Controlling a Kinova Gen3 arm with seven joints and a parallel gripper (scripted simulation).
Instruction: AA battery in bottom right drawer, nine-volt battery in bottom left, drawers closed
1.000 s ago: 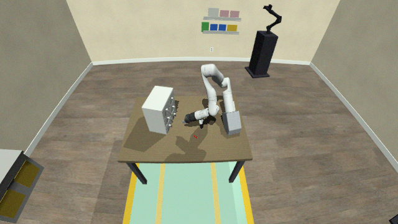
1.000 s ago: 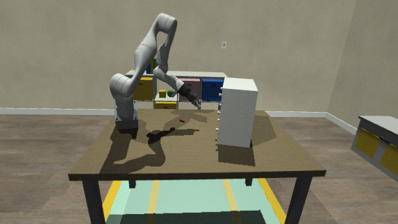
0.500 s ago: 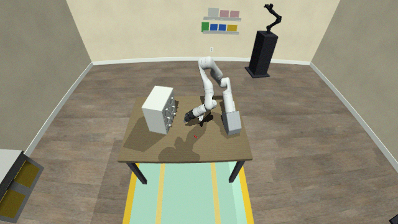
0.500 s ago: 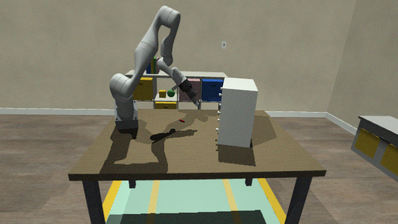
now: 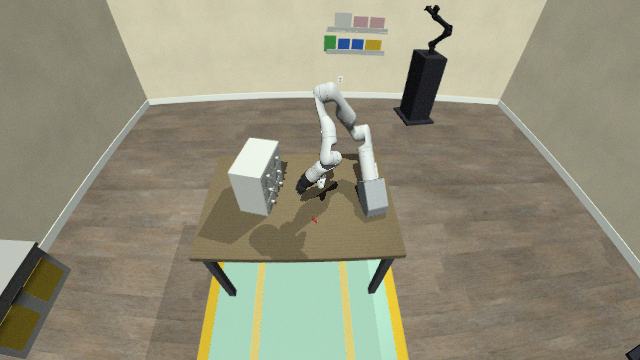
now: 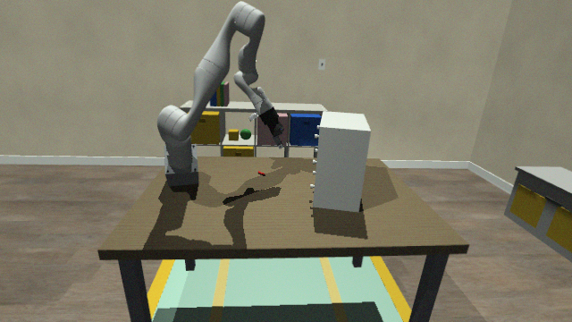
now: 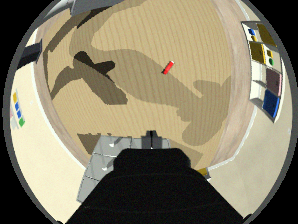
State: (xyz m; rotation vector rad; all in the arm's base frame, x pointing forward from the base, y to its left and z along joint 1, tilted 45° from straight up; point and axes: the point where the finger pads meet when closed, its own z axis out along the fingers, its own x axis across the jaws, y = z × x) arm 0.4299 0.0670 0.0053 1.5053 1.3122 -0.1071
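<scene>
Going left to right from above, the chest (image 5: 250, 192) (image 6: 340, 165) (image 7: 96, 162) comes first, upright, its drawers seemingly pushed in; I can't tell what any hold. Next, my gripper (image 5: 299, 192) (image 6: 281, 145) (image 7: 151, 136) hovers before their fronts, fingers together on nothing. Further right lies a small red cylinder (image 5: 314, 220) (image 6: 261, 173) (image 7: 168, 67), perhaps the AA battery, still to be stowed if so. I see no nine-volt battery, so its half stays unconfirmed

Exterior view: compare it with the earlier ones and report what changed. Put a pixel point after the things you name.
The arm's elbow (image 5: 327, 92) (image 6: 248, 18) has risen. The claw (image 5: 299, 192) (image 6: 281, 145) (image 7: 151, 136) has come up slightly and now points more steeply down. Nothing was taken hold of or let go. The white chest (image 5: 248, 192) (image 6: 341, 163) (image 7: 98, 162) and the small red item (image 5: 314, 220) (image 6: 261, 173) (image 7: 168, 67) stayed put.
</scene>
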